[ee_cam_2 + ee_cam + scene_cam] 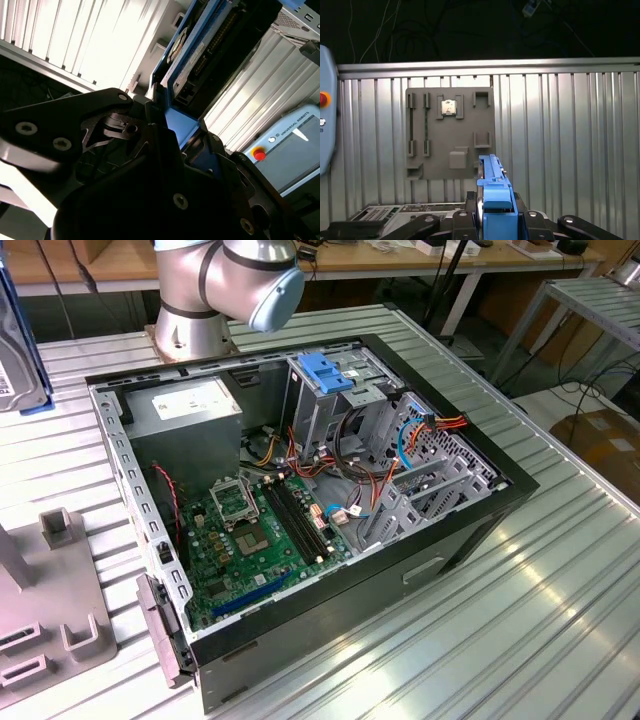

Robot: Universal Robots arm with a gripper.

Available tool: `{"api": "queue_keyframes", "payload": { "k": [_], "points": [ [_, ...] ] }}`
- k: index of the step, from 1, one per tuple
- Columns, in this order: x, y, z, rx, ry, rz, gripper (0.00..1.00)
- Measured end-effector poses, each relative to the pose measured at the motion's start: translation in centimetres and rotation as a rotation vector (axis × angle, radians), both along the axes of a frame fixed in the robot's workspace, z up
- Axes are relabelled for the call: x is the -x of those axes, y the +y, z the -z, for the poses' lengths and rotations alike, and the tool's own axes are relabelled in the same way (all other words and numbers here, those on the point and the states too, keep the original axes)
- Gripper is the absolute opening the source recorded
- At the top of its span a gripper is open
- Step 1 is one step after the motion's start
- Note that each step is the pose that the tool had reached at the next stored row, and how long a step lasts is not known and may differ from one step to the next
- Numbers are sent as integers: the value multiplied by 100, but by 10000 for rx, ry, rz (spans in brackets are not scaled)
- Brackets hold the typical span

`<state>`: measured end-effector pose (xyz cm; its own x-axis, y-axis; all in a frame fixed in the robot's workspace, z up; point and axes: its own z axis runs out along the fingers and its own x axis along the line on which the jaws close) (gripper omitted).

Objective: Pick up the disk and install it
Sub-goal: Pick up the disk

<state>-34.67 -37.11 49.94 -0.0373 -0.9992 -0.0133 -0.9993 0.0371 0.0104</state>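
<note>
Disk gripped, held over the surface.
The end effector point(492, 222) was clamped on the disk point(492, 185) by its blue rail, edge-on above the ribbed surface point(570, 150), with the grey fixture plate point(450, 135) below. The open computer case point(450, 540) sat apart. The carry probably wanted a firm, centred grip, the disk square to the drive cage point(330, 390) and clear of the cables point(440, 425).

A ribbed metal surface point(480, 640) carries an open computer case point(440, 560), lying on its side mid-surface. A grey holder plate point(50, 630) lies at the edge on the exterior view's left. The arm's base point(190, 335) stands just beside the case.
</note>
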Motion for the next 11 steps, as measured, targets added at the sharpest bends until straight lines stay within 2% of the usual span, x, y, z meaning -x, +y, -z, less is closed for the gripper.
{"api": "queue_keyframes", "payload": {
  "k": [11],
  "points": [
    [-235, 0, 0, 0, 1, -1, 37]
  ]
}}
